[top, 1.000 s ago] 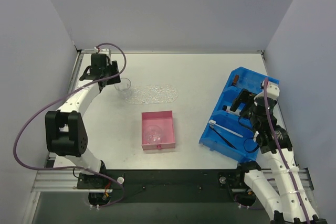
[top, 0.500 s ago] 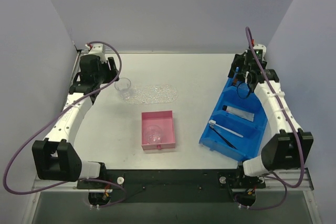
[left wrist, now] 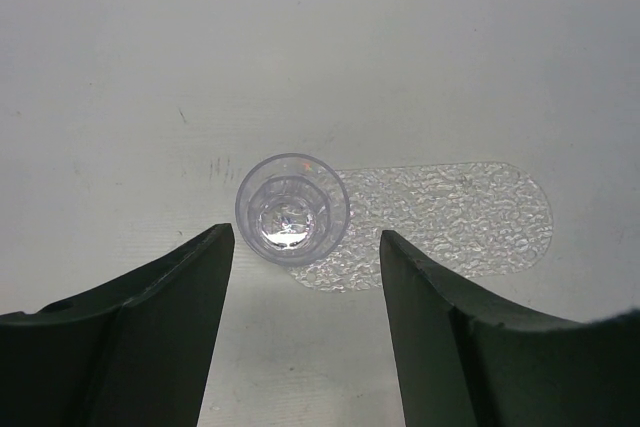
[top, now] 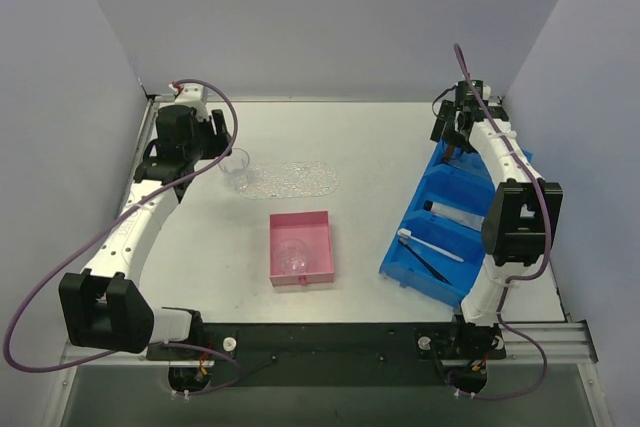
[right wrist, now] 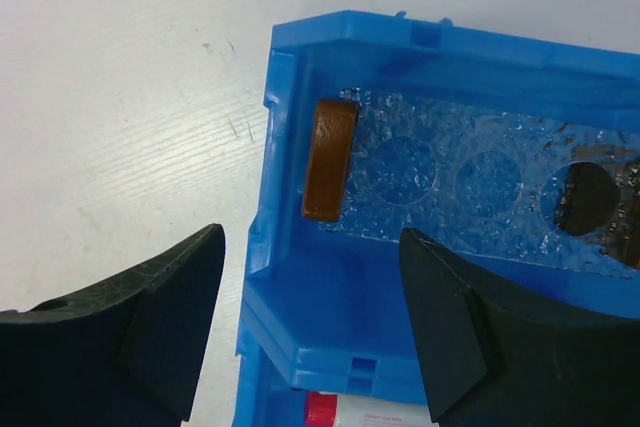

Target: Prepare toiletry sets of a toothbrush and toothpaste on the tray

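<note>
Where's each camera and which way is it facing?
Top external: above and behind the bases, looking down on the table; left arm and right arm show.
Left wrist: looks down at the cup and clear bumpy oval; open jaws below.
Right wrist: looks down into the blue bin at the tray and its brown block; open jaws below.
Top and left wrist share the cup; top and right wrist, the bin.

A robotics lab cell: plain grey partition walls [top: 320,17] box in a white table [top: 370,137].
</note>
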You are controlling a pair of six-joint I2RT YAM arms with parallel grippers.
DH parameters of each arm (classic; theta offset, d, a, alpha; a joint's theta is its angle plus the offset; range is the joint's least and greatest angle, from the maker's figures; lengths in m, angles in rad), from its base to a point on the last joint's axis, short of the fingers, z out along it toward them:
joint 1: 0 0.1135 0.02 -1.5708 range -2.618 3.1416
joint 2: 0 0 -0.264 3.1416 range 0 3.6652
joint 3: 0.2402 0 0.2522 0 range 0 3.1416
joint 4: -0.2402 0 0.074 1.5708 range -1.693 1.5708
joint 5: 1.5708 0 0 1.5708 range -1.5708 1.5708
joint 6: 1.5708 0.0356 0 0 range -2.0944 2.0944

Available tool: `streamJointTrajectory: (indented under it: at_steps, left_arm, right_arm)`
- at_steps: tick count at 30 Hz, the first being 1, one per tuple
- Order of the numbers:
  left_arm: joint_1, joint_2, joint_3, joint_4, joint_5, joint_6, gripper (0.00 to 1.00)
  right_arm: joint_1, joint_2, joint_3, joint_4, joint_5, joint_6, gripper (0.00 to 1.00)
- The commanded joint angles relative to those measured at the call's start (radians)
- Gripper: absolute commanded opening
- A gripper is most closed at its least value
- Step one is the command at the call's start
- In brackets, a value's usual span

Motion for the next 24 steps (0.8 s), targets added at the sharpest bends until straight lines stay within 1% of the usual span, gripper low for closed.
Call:
streamJointTrajectory:
  at_steps: [1, 4, 5, 9, 21, 24]
  left_arm:
    - [-0.01, -0.028, 0.015, 0.043, -0.002, 0.018, 0.7]
    - [-0.013, -0.027, 0.018, 0.037, -0.001, 0.019, 0.7]
    - [-0.015, -0.027, 0.018, 0.037, -0.002, 0.019, 0.7]
    - [-0.016, -0.028, 0.018, 0.036, 0.001, 0.018, 0.7]
    - [-0.016, -0.033, 0.019, 0.028, -0.01, 0.022, 0.7]
    - [-0.016, -0.031, 0.019, 0.026, -0.008, 0.024, 0.7]
  right_arm:
    - [-0.005, 0.041, 0.032, -0.039, 0.034, 0.019, 0.63]
    - [-0.003, 0.072, 0.036, -0.038, 0.036, 0.031, 0.62]
    - [-0.028, 0.078, 0.04, -0.036, 0.036, 0.041, 0.62]
    - [-0.046, 0.121, 0.058, -0.036, 0.022, 0.053, 0.61]
    - [-0.052, 0.225, 0.093, -0.036, 0.001, 0.073, 0.59]
    - [-0.051, 0.245, 0.103, -0.038, -0.004, 0.074, 0.57]
